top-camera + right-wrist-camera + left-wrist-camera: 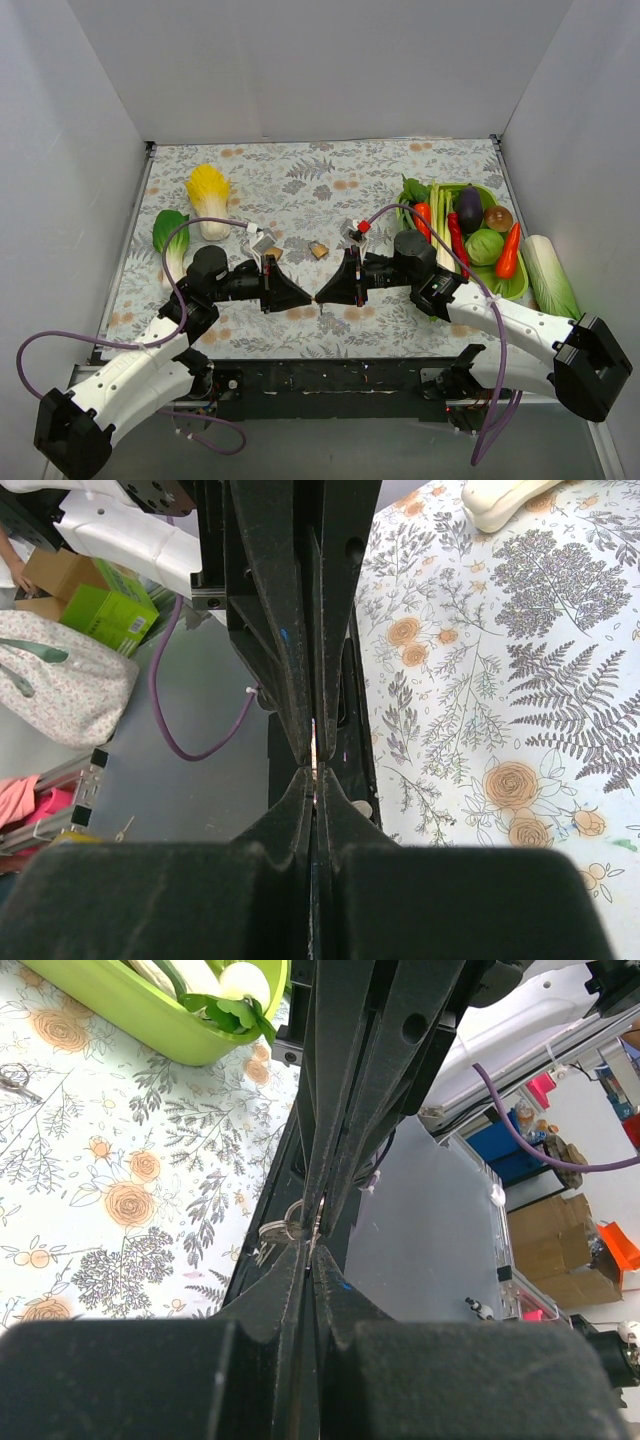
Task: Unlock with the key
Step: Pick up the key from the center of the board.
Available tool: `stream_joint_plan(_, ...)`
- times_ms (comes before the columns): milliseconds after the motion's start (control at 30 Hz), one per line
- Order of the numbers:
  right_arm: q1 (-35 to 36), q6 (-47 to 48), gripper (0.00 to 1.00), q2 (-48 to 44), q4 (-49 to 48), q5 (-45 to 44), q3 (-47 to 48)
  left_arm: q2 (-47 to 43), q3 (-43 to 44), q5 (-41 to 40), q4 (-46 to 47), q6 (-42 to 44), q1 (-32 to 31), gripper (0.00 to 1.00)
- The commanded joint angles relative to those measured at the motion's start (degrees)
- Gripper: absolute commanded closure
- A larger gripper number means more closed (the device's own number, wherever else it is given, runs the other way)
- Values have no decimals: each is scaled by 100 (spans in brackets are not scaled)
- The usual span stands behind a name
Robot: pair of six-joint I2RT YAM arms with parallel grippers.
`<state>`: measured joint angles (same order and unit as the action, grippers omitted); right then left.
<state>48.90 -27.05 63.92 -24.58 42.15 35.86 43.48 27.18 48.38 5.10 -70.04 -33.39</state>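
My two grippers meet tip to tip high over the near middle of the floral cloth. The left gripper [305, 297] and the right gripper [322, 297] are both shut, with a thin metal key [314, 748] pinched edge-on between them. From the left wrist, the key's ring [286, 1228] hangs just left of my left gripper [312, 1250], where the right arm's black fingers [345, 1110] come in from above. The right gripper [314, 775] shows only a bright sliver between its pads. A small brass padlock [318, 250] lies on the cloth just beyond the tips.
A green basket [522, 287] of vegetables sits at the right, with a long pale cabbage [548, 275] beside it. A yellow napa cabbage [208, 195] and a bok choy [170, 240] lie at the left. White walls enclose three sides.
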Motion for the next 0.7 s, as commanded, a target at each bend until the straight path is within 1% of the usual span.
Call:
stream_joint_plan(0,49,-37,99,-29,-320,4,88,-138,174,-373,-45,87,69,100)
stream_joint_plan(133,49,-37,99,-125,-399,-145,-52,-156,209,-881,-132,26,69,100)
stream_joint_plan(200,49,-37,99,-187,-416,-391,-184,-182,244,-1399,-264,8,60,99)
stream_joint_plan(233,49,-29,99,-248,-416,-522,-254,-191,261,-1602,-334,-9,69,91)
stream_joint_plan(267,49,-37,99,-275,-381,-785,-307,-209,262,-2039,-439,-27,60,80)
stream_joint_plan(300,32,-11,99,-301,-329,-900,-351,-244,262,-2200,-475,-45,60,66)
stream_joint_plan(333,31,15,99,-310,-259,-989,-351,-331,244,-2332,-475,-80,69,42)
stream_joint_plan(400,-4,33,99,-328,-109,-1156,-360,-445,209,-2700,-475,-159,69,17)
stream_joint_plan(433,-39,33,99,-345,-91,-1191,-360,-551,200,-2876,-475,-211,69,2)
stream_joint_plan(467,-100,24,99,-363,-82,-1218,-386,-612,191,-3061,-649,-299,69,2)
stream_joint_plan(500,-127,7,99,-441,-126,-1227,-413,-674,200,-3498,-694,-361,69,2)
stream_joint_plan(567,-188,-20,99,-529,-170,-1270,-500,-780,209,-3931,-966,-562,78,2)
stream_joint_plan(600,-241,-20,99,-634,-170,-1288,-509,-789,226,-4359,-1072,-650,69,2)
stream_joint_plan(667,-328,-11,99,-740,-153,-1314,-562,-693,305,-4696,-1352,-870,69,2)
